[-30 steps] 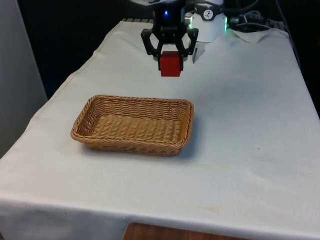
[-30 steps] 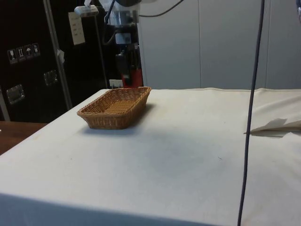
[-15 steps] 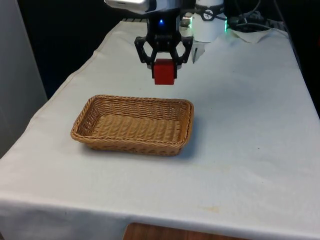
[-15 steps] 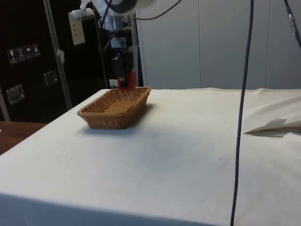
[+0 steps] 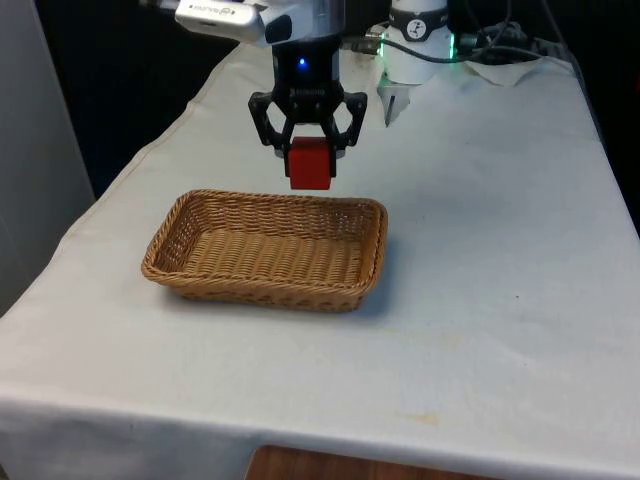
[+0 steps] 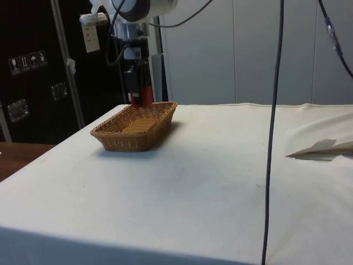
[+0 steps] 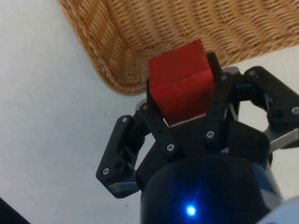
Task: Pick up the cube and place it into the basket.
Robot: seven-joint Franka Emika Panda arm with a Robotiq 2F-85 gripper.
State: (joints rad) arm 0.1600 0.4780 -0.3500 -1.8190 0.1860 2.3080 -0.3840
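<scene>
The gripper [image 5: 308, 150] is squeezed tight on the red cube [image 5: 310, 163], with one black finger on each side of it, and holds it up in the air. The big thing to know is where the cube is next to the basket [image 5: 205, 283]. In the front view the cube hangs just over the far rim of the basket, a bit towards the front view's right of its middle, not yet over the inside. The wrist view shows the same thing: the cube [image 7: 181, 78] sits by a corner of the basket's woven wall [image 7: 100, 51], partly over the white cloth [image 7: 42, 116]. The basket's long side runs across the front view from left to right. Compared with a second ago, the cube has moved towards the front view's left and come closer to the basket, so it looks like it needs to travel a little more over the basket before it is let go
</scene>
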